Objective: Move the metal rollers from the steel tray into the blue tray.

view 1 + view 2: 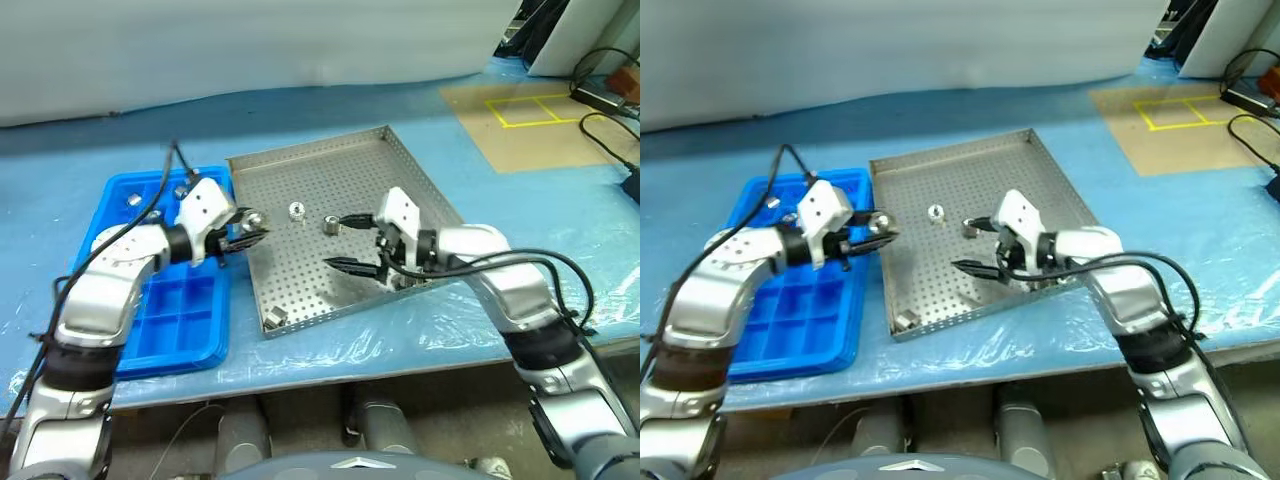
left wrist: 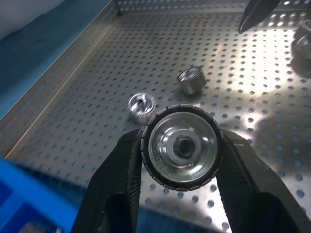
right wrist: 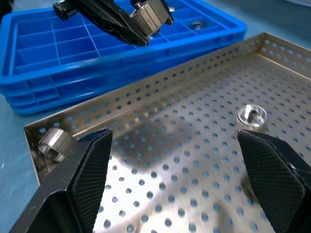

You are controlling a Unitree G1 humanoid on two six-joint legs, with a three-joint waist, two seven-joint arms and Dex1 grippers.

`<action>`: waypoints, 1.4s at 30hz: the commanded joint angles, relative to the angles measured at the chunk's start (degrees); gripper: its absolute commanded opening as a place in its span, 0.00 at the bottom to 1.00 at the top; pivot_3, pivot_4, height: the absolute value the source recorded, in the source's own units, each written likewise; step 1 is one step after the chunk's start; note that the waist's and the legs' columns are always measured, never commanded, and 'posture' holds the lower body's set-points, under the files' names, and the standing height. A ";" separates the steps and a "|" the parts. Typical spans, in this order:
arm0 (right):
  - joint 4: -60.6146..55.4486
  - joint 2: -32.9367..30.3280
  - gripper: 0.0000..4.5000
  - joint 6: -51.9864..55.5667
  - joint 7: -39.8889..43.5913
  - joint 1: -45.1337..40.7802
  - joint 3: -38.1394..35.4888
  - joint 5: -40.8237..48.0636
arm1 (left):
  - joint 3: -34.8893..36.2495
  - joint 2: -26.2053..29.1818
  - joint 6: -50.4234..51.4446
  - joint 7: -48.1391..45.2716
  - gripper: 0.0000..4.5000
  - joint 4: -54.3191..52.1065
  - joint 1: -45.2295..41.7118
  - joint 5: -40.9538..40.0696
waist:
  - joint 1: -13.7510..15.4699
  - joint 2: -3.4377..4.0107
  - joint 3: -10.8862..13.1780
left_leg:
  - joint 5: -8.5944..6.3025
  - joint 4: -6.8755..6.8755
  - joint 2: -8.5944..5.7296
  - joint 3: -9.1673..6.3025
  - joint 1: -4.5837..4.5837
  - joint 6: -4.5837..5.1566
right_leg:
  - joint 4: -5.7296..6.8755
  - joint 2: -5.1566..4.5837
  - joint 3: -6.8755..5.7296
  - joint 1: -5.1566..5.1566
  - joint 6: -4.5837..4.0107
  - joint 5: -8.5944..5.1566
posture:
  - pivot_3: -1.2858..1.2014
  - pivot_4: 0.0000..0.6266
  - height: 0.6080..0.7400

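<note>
Steel tray (image 1: 300,170) sits mid-surface on the blue plastic sheet (image 1: 560,200), blue tray (image 1: 185,310) just beside it toward the surface's left edge, the two touching or nearly so. Left end effector (image 1: 252,227) is clenched on one metal roller (image 2: 181,146), gripped across its ribbed outer wall with the centre hole facing the wrist camera; it hangs over the seam between the steel tray's left rim and the blue tray, clear of both floors. Right end effector (image 1: 352,243) is released, fingers (image 3: 90,170) spread wide with nothing between them, low over the middle of the steel tray and pointing toward the blue tray. Loose rollers on the perforated floor: one (image 1: 297,210) and another (image 1: 329,224) near the tray's centre toward the far side, the second just beside the right end effector's upper fingertip; one more (image 1: 277,318) lies against the near-left corner of the tray, tilted on the rim. Rollers already in the blue tray: one (image 1: 134,199) in a far-left compartment, another (image 1: 181,192) in a far compartment partly behind the left wrist. Tan board with yellow tape lines (image 1: 530,110) lies at the surface's far-right corner.
</note>
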 commanded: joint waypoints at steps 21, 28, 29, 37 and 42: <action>21.66 11.77 0.96 -16.66 15.33 -13.19 4.49 -6.76 | 18.12 -7.15 4.78 28.08 0.40 -9.95 23.29 3.76 | 11.07 -0.12 0.05 | 0.05 0.06 0.04 -0.27 -0.07 -0.09 | 0.73 -0.09 -0.15 -0.24 0.13 -0.47 | 0.69 0.24 1.00; 20.50 11.48 0.96 -15.72 13.98 -11.74 3.63 -7.18 | 16.01 -5.68 3.22 29.31 0.40 -3.87 21.32 5.07 | 10.54 -0.15 0.03 | 0.07 0.05 0.04 -0.26 -0.14 -0.12 | 0.68 -0.03 -0.09 -0.34 -0.21 -0.31 | 0.67 0.24 1.00; 20.32 11.43 0.96 -15.61 13.70 -11.51 3.54 -7.21 | 15.85 -5.43 2.98 29.11 0.40 -3.53 21.28 4.95 | 10.50 -0.15 0.03 | 0.07 0.04 0.04 -0.26 -0.17 -0.12 | 0.69 -0.02 -0.09 -0.38 -0.23 -0.33 | 0.67 0.24 1.00; 19.01 10.77 0.96 -15.33 11.87 -9.75 3.31 -7.62 | 15.16 -3.61 2.06 25.73 0.48 -2.59 20.76 1.77 | 10.46 -0.15 0.04 | 0.07 0.02 0.05 -0.25 -0.13 -0.13 | 0.72 -0.02 -0.10 -0.38 -0.25 -0.36 | 0.65 0.24 1.00; 17.48 10.11 0.96 -14.37 10.96 -8.79 3.06 -7.33 | 14.28 -2.35 2.59 24.79 0.83 -2.94 20.69 1.31 | 10.21 -0.14 0.04 | 0.08 0.02 0.06 -0.25 -0.14 -0.15 | 0.73 0.00 -0.10 -0.38 -0.25 -0.36 | 0.64 0.24 1.00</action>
